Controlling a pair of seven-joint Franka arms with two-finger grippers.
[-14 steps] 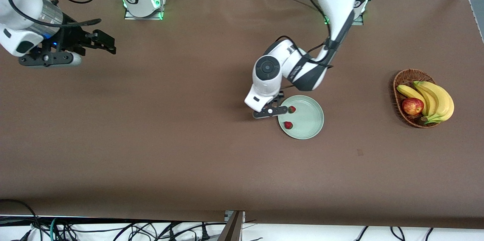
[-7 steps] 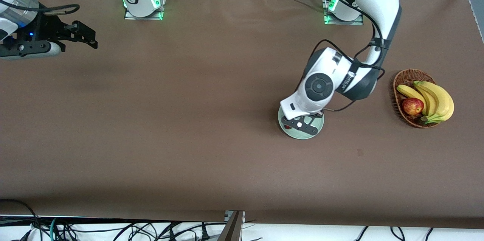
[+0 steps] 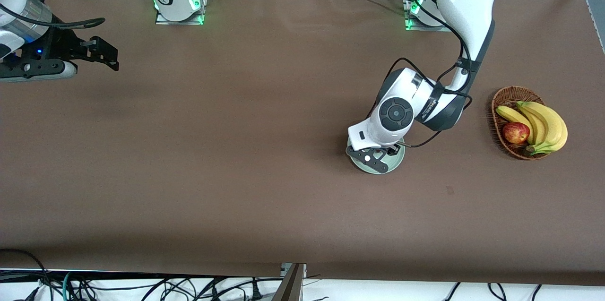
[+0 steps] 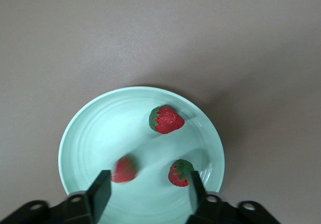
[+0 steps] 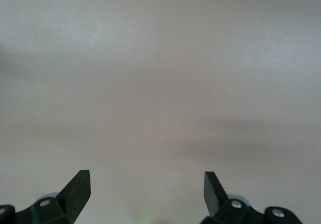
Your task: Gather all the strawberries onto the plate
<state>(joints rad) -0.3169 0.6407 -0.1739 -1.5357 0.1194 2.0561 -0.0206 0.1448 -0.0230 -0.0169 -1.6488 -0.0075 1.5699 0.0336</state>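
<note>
In the left wrist view the pale mint-green plate (image 4: pixel 80 133) holds three strawberries: one (image 4: pixel 165 119) lies apart from the fingers, one (image 4: pixel 180 173) lies close to a finger, and one (image 4: pixel 124 169) is blurred, just inside the other finger. My left gripper (image 4: pixel 147 189) is open just above the plate and holds nothing. In the front view my left gripper (image 3: pixel 378 154) covers most of the plate (image 3: pixel 398 161) and hides the berries. My right gripper (image 3: pixel 106 53) is open and empty over bare table at the right arm's end, as its wrist view (image 5: pixel 147 186) shows.
A brown wicker basket (image 3: pixel 505 98) with bananas (image 3: pixel 543 124) and a red apple (image 3: pixel 515 132) stands toward the left arm's end of the table, beside the plate. Cables hang along the table edge nearest the camera.
My left gripper moved from the plate's rim to over the plate. Two berries showed in the plate before; three lie there now. My right arm drew back toward its end of the table.
</note>
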